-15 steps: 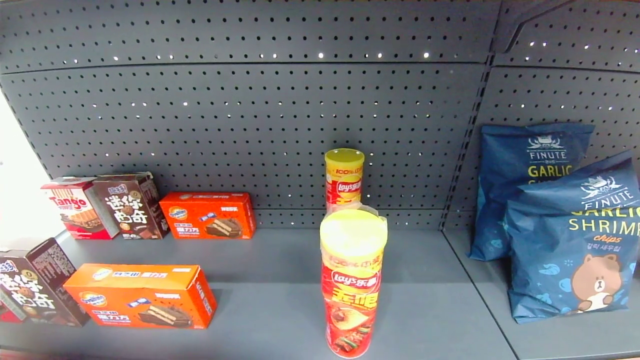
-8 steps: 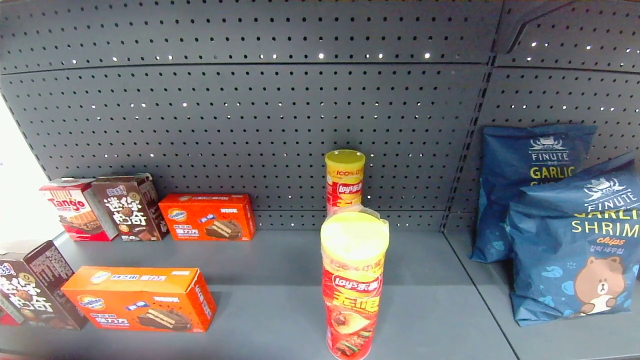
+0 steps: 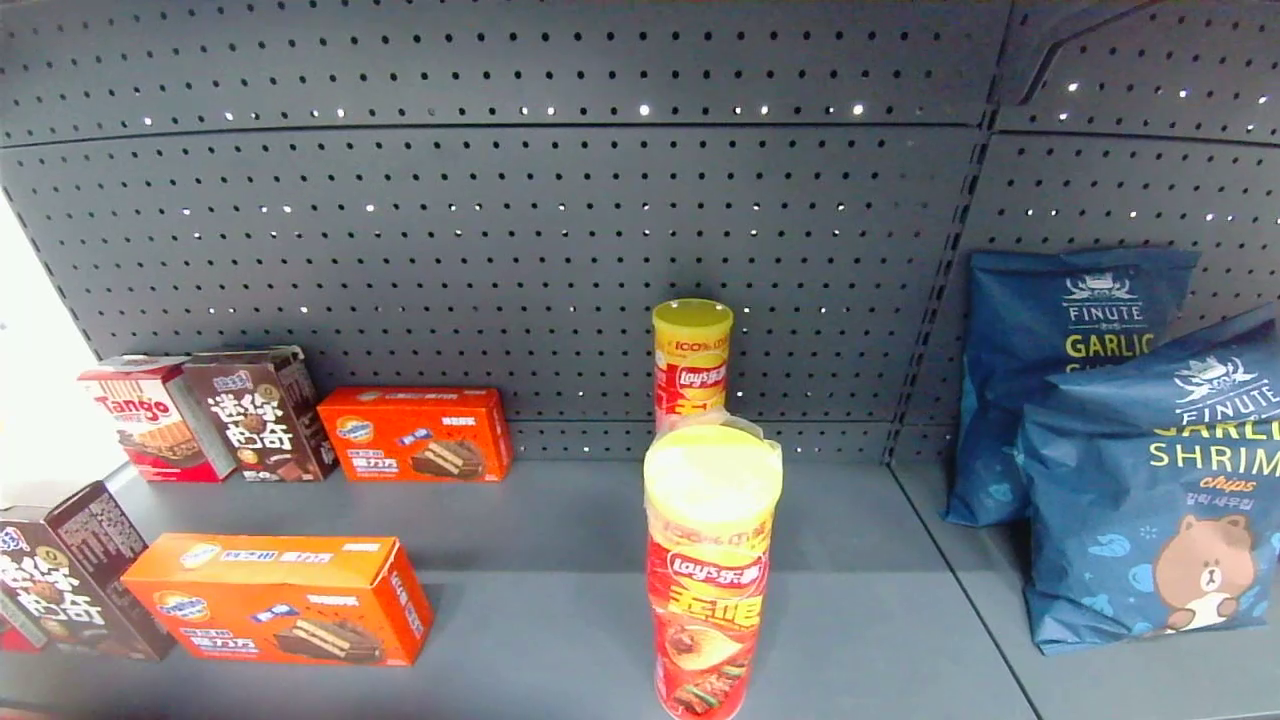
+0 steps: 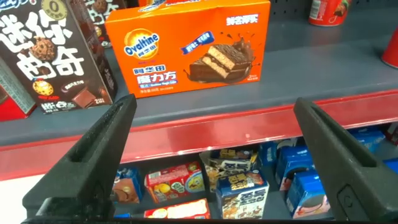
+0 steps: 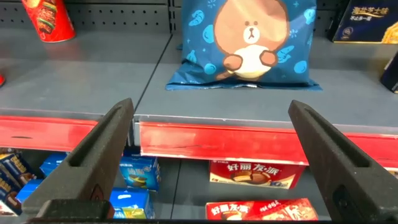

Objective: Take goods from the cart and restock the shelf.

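Only the camera drifted; front chip can stands unmoved at 6 o'clock of rear can, left gripper and right gripper spread empty, next fetch likely due.

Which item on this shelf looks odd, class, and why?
The front can: loose clear film puckers up behind its lid. The brown box at front left sits turned askew beside the orange box.

Head view: even, fairly bright light from above. Blown-out white patch at the 9 o'clock edge. Backlight pinpoints through pegboard holes near 12 o'clock. Soft shadow on shelf at 3 o'clock of front orange box. Pegboard seams bow: wide-angle distortion. Left wrist view: faint sheen on red shelf lip, tier below dimmer.
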Robot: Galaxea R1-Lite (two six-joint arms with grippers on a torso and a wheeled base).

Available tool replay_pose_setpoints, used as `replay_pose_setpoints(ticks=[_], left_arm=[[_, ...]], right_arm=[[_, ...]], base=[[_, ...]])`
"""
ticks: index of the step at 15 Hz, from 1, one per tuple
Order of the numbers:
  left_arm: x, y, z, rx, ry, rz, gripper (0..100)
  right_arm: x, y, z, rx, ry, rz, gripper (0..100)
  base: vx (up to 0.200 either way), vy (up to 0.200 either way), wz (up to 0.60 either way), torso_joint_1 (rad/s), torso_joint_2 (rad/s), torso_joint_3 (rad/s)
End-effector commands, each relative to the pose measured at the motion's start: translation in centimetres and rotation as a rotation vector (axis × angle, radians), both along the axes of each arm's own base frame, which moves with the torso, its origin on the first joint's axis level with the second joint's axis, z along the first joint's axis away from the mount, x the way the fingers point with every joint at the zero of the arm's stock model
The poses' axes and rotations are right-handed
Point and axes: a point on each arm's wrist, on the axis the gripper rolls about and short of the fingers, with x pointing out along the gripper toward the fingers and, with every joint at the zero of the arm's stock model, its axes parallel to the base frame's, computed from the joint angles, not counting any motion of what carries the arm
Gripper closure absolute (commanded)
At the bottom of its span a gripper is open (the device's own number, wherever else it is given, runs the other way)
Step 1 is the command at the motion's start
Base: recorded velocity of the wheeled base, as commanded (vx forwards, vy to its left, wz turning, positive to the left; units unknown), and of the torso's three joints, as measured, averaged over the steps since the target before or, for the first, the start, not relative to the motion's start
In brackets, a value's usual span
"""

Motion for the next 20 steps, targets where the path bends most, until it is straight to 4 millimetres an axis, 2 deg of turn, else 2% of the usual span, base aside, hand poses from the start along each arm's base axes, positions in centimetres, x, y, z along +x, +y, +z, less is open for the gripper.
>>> replay_pose_setpoints(ticks=[1, 20], left_arm=[[0.00, 0.00, 0.00, 0.000, -0.001, 0.002, 0], [0.00, 0.00, 0.00, -0.002, 0.000, 0.002, 0]], right_arm=[[0.00, 0.00, 0.00, -0.001, 0.000, 0.001, 0], [0.00, 0.00, 0.00, 0.001, 0.000, 0.001, 0]], base=[[-0.200, 0.000, 0.00, 0.002, 0.00, 0.002], [0.000, 0.000, 0.00, 0.000, 0.00, 0.000]])
